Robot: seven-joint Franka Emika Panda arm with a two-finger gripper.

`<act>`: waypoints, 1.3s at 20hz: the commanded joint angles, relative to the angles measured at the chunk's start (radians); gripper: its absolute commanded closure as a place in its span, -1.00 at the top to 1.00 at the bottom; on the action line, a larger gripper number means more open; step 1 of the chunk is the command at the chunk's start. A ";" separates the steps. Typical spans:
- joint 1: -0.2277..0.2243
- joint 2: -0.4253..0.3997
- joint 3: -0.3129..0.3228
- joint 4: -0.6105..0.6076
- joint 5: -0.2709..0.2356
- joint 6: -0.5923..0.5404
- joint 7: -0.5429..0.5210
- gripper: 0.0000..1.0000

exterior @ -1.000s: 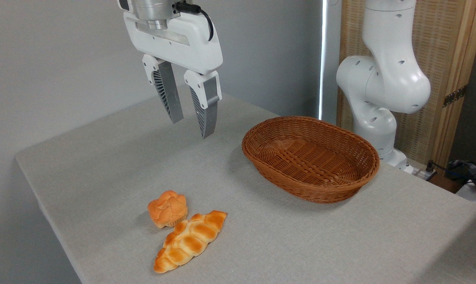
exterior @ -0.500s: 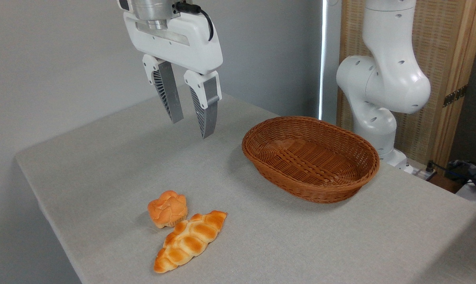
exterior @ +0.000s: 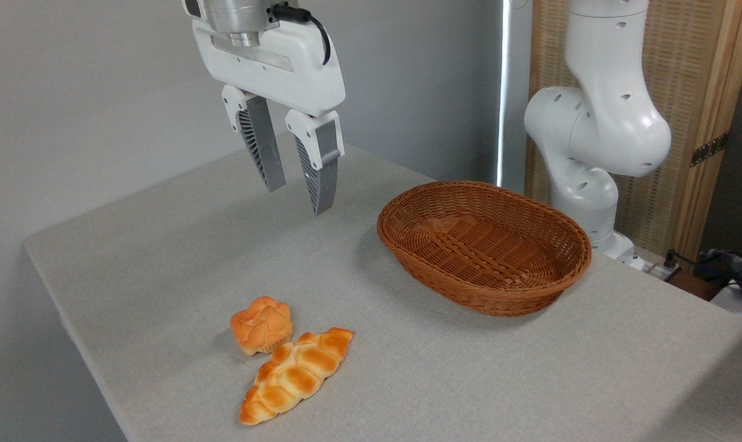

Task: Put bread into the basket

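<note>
Pincer: the pincer (exterior: 297, 199) is hanging high over the back of the counter (exterior: 481, 374), its two ribbed grey fingers (exterior: 319, 178) pointing down and standing a little apart, a clear gap showing between the tips. It is holding nothing and touching nothing.
Arm: the white arm (exterior: 598, 123) is rising at the right rear behind the basket, its upper part running out of the top of the picture.
Basket: the basket (exterior: 484, 245) is sitting on the counter to the right of the pincer and lower in the picture, well apart from it. The woven floor is showing bare, nothing lying inside.
Bread: the bread (exterior: 261, 325) is resting on the counter near the front left, far below the pincer in the picture and well apart from the basket, knotted top up.
Braided loaf: the braided loaf (exterior: 297, 374) is lying slantwise just beside the bread on its lower right, the middle of its upper left side touching or nearly touching it; I cannot tell which.
</note>
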 commanded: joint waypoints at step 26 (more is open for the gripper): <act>-0.061 0.068 -0.051 -0.459 0.076 0.785 0.095 1.00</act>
